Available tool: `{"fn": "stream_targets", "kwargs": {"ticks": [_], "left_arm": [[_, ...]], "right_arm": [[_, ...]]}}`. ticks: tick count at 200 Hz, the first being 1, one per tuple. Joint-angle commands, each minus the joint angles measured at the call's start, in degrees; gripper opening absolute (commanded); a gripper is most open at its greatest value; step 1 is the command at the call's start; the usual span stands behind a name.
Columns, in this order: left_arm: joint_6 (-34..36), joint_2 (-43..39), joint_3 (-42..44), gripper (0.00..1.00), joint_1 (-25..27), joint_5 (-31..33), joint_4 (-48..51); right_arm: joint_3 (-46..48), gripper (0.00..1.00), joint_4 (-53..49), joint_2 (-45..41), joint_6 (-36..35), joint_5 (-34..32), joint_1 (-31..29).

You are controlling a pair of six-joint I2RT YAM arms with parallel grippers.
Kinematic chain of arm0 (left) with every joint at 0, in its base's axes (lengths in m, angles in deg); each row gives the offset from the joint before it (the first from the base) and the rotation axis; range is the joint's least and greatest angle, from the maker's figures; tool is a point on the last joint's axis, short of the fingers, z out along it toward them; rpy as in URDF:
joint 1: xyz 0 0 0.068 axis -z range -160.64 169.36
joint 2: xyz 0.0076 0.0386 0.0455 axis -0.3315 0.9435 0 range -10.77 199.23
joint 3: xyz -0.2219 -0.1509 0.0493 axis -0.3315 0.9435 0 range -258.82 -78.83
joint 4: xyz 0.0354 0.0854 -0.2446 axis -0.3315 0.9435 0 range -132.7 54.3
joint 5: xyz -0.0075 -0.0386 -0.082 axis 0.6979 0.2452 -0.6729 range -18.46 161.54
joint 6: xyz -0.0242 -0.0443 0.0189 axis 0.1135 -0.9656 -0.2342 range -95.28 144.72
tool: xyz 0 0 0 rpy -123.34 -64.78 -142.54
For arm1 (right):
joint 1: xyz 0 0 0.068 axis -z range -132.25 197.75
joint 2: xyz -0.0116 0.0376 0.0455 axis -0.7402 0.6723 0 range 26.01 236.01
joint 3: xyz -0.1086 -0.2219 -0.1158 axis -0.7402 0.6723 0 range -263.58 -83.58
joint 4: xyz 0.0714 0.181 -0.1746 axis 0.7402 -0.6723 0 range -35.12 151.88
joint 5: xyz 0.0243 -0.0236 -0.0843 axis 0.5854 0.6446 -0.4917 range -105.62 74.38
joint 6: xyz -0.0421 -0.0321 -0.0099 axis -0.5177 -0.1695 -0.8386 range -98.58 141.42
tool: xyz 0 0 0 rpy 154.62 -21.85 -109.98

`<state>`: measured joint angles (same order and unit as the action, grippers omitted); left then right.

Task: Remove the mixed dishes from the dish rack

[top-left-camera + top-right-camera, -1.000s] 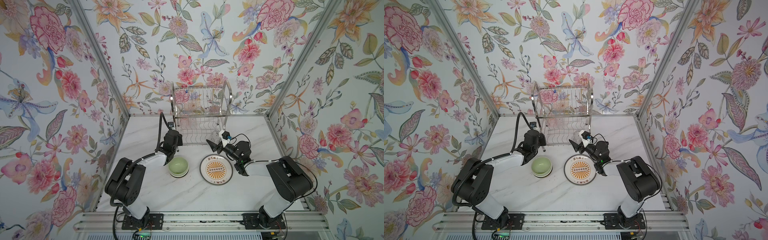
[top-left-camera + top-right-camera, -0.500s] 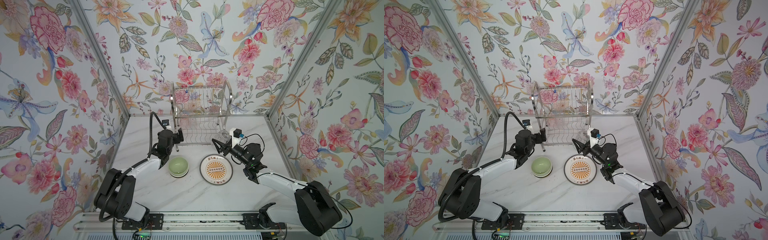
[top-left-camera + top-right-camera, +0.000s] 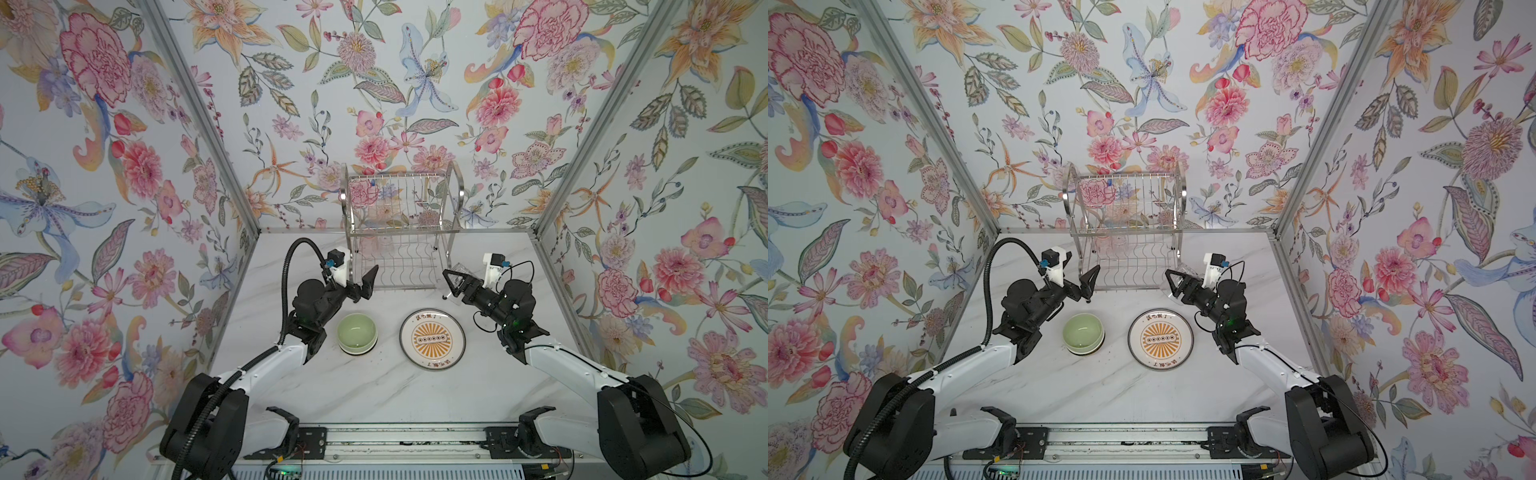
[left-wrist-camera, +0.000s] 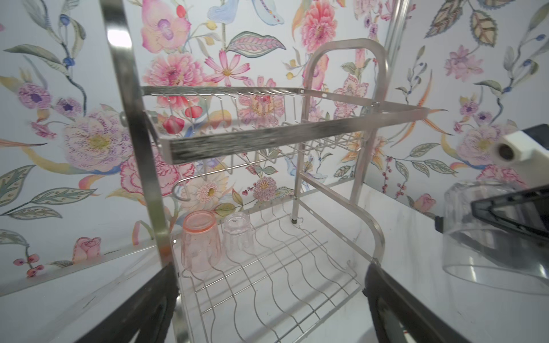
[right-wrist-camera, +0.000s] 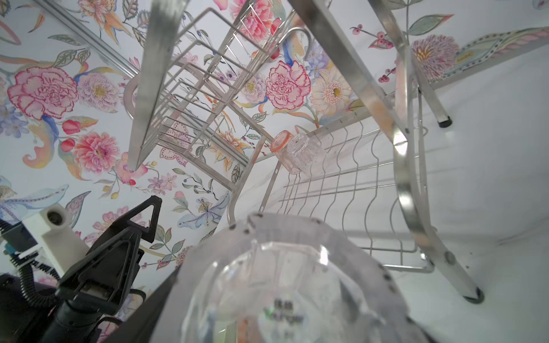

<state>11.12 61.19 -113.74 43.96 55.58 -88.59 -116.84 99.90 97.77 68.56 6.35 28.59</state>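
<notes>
Left pincer (image 3: pixel 365 283): jaws spread wide and holding nothing. It hovers at the front left corner of the dish rack (image 3: pixel 405 230), facing into the lower tier.
Right pincer (image 3: pixel 451 284): closed on the held clear cup (image 4: pixel 481 264), with the jaws fairly far apart because the cup is wide. It is just outside the rack's front right leg, above the desk (image 3: pixel 374 395).
Grip depth: the glass is see-through and blurred in the wrist views, so I cannot tell how far the fingers reach along it.
In the rack: a pink cup (image 4: pixel 202 240) and a ribbed clear cup (image 4: pixel 239 234) stand mouth down, close side by side at the back left of the lower tier. The upper tier looks bare.
On the desk: a green bowl (image 3: pixel 356 333) and a sunburst plate (image 3: pixel 432 339) sit apart in front of the rack.
Step in hand: probably the right arm handing its cup over to the left.
Right arm, done well: hold the cup steady in the air in front of the rack for the left jaws to take. Open only once the left jaws have hold of the cup.
Left arm, done well: move across in front of the rack and straddle the clear cup held in the right jaws. Squeeze gently, since the glass is slick, and wait for the right jaws to open before drawing back.
Progress: partly done, with two cups left to fetch.
</notes>
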Motion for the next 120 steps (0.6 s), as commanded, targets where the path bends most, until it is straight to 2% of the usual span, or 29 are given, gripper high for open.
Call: {"fn": "stream_targets", "kwargs": {"ticks": [1,37,66,120], "left_arm": [[4.9,-1.0,1.3,0.99,2.1,-7.3,-5.3],[9.4,2.1,-0.2,0.96,8.5,-8.1,-5.3],[11.0,6.5,-2.2,0.91,12.9,-7.5,-5.5],[10.4,16.9,-7.9,0.86,17.1,-8.5,-10.0]], "right_arm": [[-3.6,0.00,-0.7,0.5,9.2,4.0,0.1],[-5.4,0.00,-4.4,0.5,14.4,5.0,0.2],[-6.2,0.00,-8.0,-0.5,15.0,5.0,0.0],[-5.6,0.00,-5.2,-0.2,17.6,6.2,-0.1]]}}
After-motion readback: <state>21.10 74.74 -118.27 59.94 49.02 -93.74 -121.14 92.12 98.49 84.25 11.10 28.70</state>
